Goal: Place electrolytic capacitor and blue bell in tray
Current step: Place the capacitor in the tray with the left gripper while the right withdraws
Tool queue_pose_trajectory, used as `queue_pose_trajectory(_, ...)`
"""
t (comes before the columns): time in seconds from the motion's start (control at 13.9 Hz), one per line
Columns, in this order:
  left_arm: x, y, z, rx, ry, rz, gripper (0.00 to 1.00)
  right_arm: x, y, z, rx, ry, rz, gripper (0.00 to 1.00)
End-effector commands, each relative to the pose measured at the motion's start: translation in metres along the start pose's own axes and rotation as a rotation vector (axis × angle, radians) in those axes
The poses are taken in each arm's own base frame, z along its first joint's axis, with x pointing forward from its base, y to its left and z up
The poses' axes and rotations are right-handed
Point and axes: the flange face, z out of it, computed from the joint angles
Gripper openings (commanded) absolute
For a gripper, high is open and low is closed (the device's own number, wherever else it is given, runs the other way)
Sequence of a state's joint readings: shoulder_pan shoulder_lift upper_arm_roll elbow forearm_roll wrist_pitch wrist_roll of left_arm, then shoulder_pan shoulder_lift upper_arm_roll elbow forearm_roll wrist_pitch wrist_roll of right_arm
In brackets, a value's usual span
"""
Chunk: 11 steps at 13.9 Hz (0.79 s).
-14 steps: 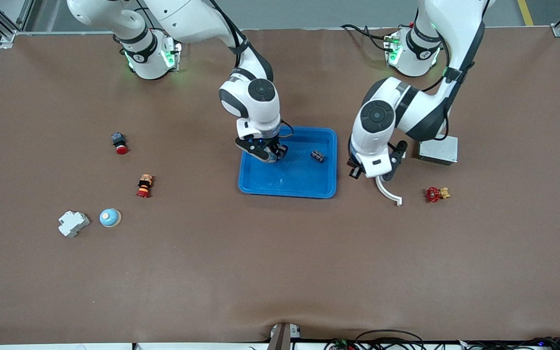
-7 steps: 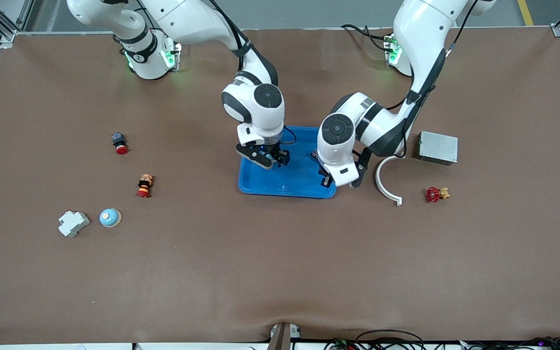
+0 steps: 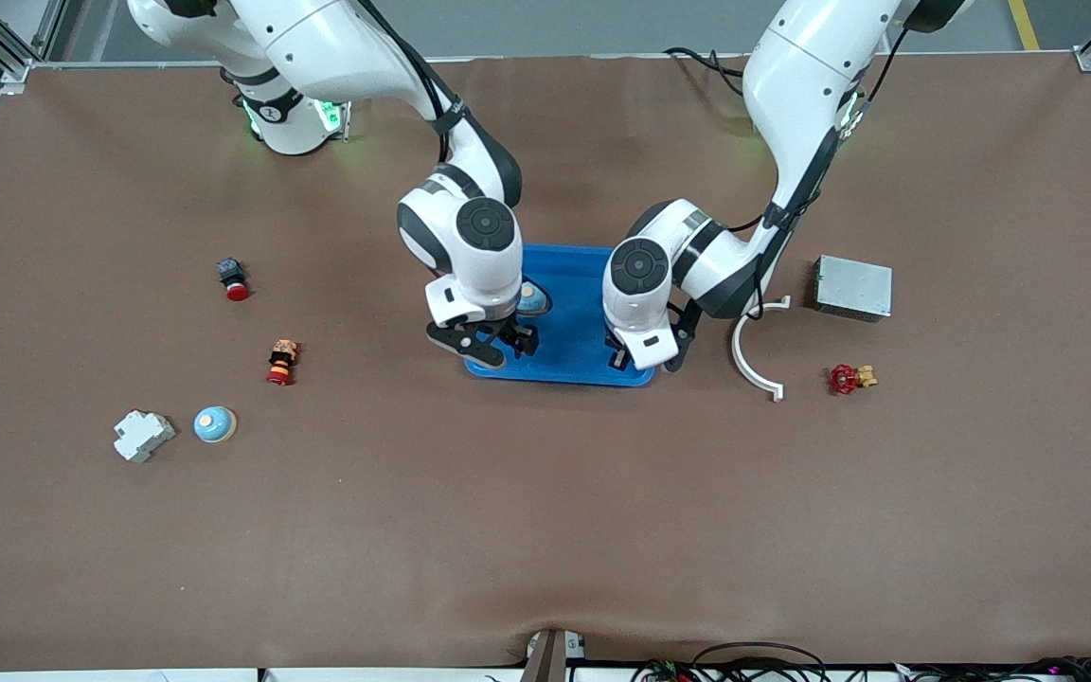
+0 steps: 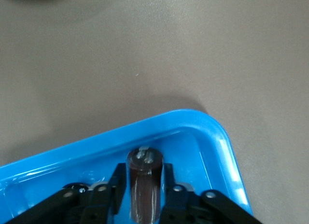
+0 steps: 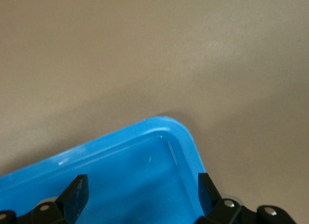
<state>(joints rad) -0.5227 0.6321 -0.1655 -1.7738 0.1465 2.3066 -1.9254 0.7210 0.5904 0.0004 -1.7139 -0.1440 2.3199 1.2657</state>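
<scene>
Two grippers hang over the blue tray (image 3: 572, 365) at frame center. Left gripper (image 4: 145, 197) pinches the dark capacitor (image 4: 144, 185) above a tray corner. Right gripper (image 3: 491, 347) spread wide, nothing between its fingers, above another corner. One blue bell (image 3: 532, 298) sits in the tray; a second bell (image 3: 215, 424) rests on the counter (image 3: 545, 530), lower left.

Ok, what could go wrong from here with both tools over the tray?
The electrolytic capacitor sits at the left tool, close to the corner rim of the tray; a drag could carry it over the rim. The right tool, open, hangs over the same near edge of the tray, so the two arms might bump.
</scene>
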Motion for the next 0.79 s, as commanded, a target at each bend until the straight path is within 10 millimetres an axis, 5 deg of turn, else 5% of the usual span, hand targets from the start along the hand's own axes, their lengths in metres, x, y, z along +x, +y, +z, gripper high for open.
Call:
queue_pose_trajectory(0.0, 0.008, 0.008, -0.013, -0.025, 0.004, -0.022, 1.0, -0.015, -0.002, -0.034, -0.009, 0.01, -0.014, 1.0)
queue_pose_trajectory(0.22, 0.014, 0.009, -0.051, -0.057, 0.009, -0.01, 1.0, 0.017, 0.01, -0.066, -0.005, 0.022, -0.11, 1.0)
queue_pose_trajectory(0.36, 0.035, 0.007, -0.083, -0.045, 0.028, 0.05, 1.0, 0.063, 0.045, -0.067, -0.033, 0.007, -0.176, 1.0)
queue_pose_trajectory(0.72, 0.109, -0.001, -0.157, -0.04, 0.06, 0.231, 1.0, 0.197, 0.211, -0.03, -0.028, -0.001, -0.333, 1.0)
